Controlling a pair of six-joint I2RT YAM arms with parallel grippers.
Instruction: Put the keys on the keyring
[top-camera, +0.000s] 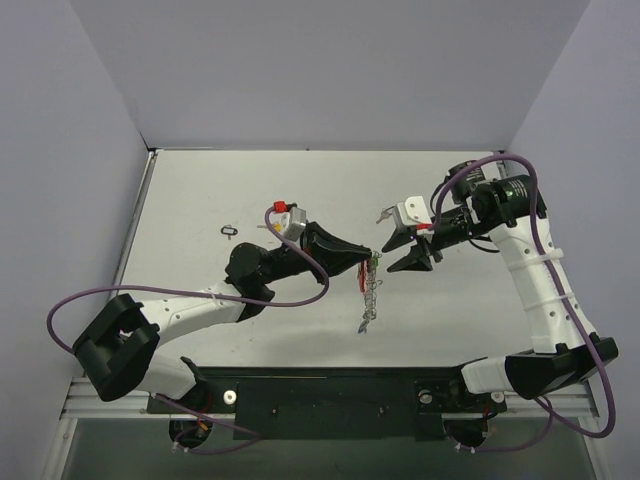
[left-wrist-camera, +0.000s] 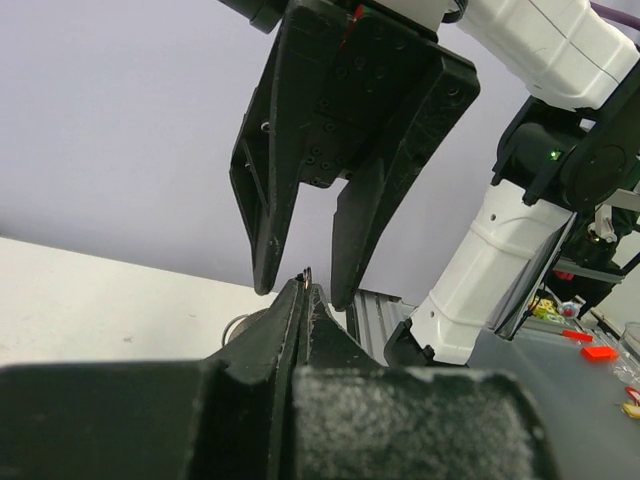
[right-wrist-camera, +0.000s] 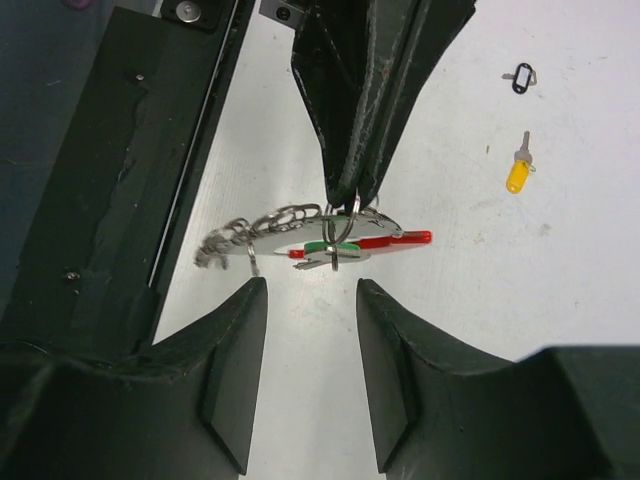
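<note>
My left gripper (top-camera: 368, 255) is shut on a ring of the keyring (top-camera: 368, 300) and holds it above the table, with the silver chain hanging down. In the right wrist view the keyring (right-wrist-camera: 262, 226) shows its red plastic piece (right-wrist-camera: 400, 240) and a green-headed key (right-wrist-camera: 326, 247) hanging on it under the left fingers (right-wrist-camera: 345, 120). My right gripper (top-camera: 386, 258) is open and empty, its jaws (right-wrist-camera: 310, 285) just short of the keyring. A yellow-headed key (right-wrist-camera: 517, 176) lies loose on the table beyond. In the left wrist view the shut fingertips (left-wrist-camera: 303, 290) sit between the right gripper's fingers (left-wrist-camera: 270, 200).
A small bare black loop (top-camera: 228, 230) lies on the table at the left, also in the right wrist view (right-wrist-camera: 521, 78). The black mounting rail (top-camera: 330, 390) runs along the near edge. Grey walls enclose the table on three sides.
</note>
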